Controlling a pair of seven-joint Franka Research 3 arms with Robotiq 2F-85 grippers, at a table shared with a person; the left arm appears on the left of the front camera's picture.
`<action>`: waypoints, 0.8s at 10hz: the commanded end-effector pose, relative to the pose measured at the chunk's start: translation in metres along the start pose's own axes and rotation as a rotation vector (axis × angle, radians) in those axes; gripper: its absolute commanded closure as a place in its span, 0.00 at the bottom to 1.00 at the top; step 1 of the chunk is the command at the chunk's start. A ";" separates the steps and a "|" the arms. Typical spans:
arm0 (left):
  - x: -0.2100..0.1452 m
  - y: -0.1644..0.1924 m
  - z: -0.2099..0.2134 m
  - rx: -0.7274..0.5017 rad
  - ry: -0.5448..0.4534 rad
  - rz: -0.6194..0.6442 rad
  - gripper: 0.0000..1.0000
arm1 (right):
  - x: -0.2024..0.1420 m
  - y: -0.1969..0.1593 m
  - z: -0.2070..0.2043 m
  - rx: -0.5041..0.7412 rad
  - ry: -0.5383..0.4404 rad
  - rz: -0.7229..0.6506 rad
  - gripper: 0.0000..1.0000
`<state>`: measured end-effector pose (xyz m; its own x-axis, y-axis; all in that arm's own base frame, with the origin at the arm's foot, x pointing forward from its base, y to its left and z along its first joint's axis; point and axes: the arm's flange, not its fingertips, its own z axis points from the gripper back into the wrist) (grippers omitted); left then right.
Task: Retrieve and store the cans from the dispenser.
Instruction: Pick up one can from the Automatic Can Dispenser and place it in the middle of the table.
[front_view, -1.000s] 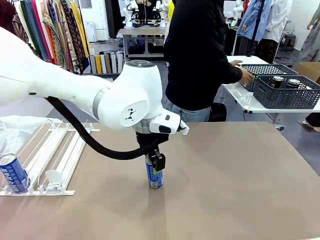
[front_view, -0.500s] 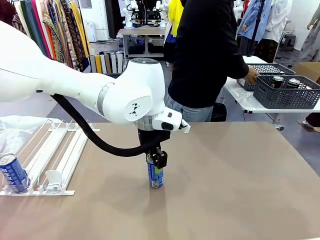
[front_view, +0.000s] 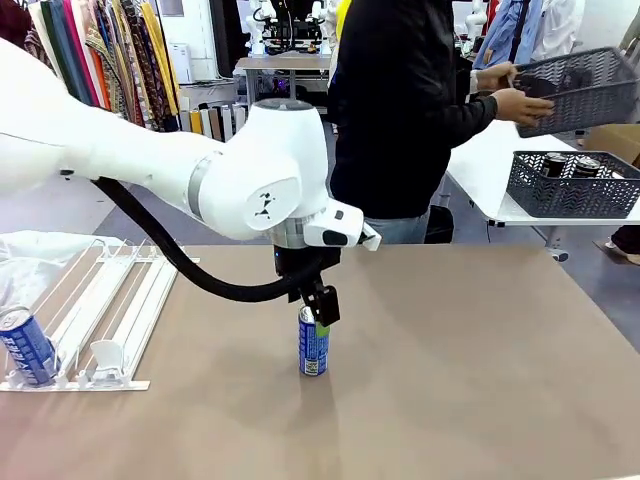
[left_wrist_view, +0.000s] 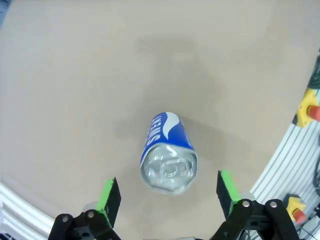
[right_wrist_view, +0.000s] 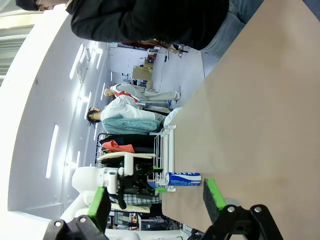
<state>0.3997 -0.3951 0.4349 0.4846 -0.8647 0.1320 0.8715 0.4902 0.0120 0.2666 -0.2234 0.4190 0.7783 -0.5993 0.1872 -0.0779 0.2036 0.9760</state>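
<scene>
At mid-table one blue can (front_view: 313, 342) stands upright, long axis vertical, silver top up. A second blue can (front_view: 27, 346) stands slightly tilted at the rack (front_view: 110, 300) front, far left. Two black cans (front_view: 553, 163) sit in a basket (front_view: 570, 195). Just above the first, the left gripper (front_view: 317, 305) hangs wide apart, touching nothing; the right gripper (right_wrist_view: 156, 196) gapes empty.

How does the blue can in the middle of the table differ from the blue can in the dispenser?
The middle can stands upright on the bare table; the dispenser can leans tilted at the front stops of the dispenser. The middle can sits under the open left claw, untouched; the dispenser can has no claw near. Both are blue with white lettering and silver tops.
</scene>
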 end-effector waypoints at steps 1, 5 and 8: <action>-0.037 0.001 0.053 -0.006 -0.070 0.098 0.00 | 0.001 0.002 0.001 0.004 0.003 0.011 0.00; -0.194 0.070 0.177 -0.237 -0.256 0.310 0.00 | 0.001 0.002 0.001 0.004 0.003 0.011 0.00; -0.365 0.139 0.210 -0.432 -0.537 0.580 0.00 | 0.001 0.002 0.001 0.004 0.003 0.011 0.00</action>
<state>0.3253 -0.0268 0.6067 0.8192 -0.3984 0.4125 0.5679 0.6637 -0.4869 0.2665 -0.2236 0.4188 0.7782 -0.5998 0.1864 -0.0772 0.2033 0.9761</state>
